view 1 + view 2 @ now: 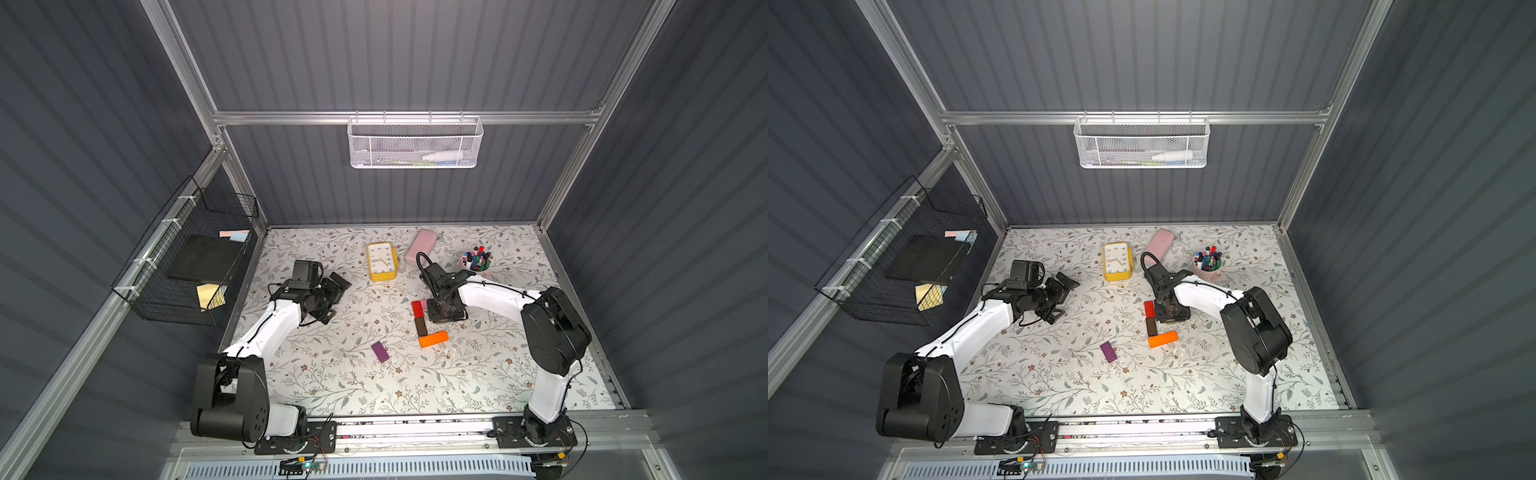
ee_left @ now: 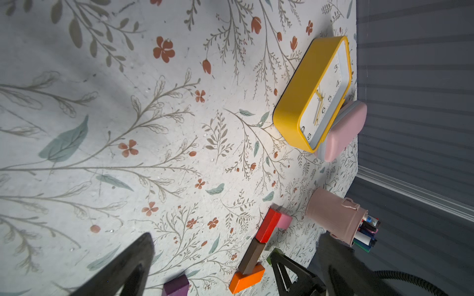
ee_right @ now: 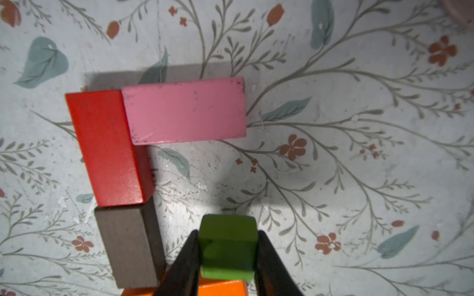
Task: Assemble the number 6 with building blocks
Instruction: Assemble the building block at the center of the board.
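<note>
Now | right jaws pinch green cube [image 3: 227,246] by opposite flat sides, lower centre | likely light, stiff, slick paint | left jaws spread

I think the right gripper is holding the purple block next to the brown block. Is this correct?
No. The right gripper holds the green cube, next to the brown block; the right wrist view shows it. The purple block lies apart.

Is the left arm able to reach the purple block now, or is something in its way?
Probably yes: the purple block lies alone, clear of the orange block, and the left gripper is open and empty.
</note>
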You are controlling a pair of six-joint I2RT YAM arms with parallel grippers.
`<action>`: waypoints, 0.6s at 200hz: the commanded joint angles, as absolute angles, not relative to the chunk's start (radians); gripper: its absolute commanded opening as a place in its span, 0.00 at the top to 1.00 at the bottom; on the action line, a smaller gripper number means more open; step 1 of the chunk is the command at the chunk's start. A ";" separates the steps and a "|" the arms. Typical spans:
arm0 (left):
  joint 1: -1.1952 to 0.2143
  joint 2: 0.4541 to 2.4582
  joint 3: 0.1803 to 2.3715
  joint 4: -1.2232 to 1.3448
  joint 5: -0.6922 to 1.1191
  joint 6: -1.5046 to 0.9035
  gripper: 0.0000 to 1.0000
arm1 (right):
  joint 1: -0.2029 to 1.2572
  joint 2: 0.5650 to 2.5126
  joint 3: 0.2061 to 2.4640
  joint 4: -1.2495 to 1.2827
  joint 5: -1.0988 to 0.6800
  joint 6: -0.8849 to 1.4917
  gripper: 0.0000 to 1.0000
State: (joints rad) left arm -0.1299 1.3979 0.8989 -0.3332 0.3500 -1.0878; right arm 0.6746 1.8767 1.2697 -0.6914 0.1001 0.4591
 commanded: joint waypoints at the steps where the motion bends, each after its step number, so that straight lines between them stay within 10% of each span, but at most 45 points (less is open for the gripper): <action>1: -0.124 1.406 0.928 -0.356 0.335 -1.067 0.00 | 0.671 1.885 1.250 -0.690 0.085 0.445 0.67; 120: -0.124 1.416 0.928 -0.353 0.335 -1.066 0.01 | 0.671 1.889 1.223 -0.668 0.059 0.435 0.67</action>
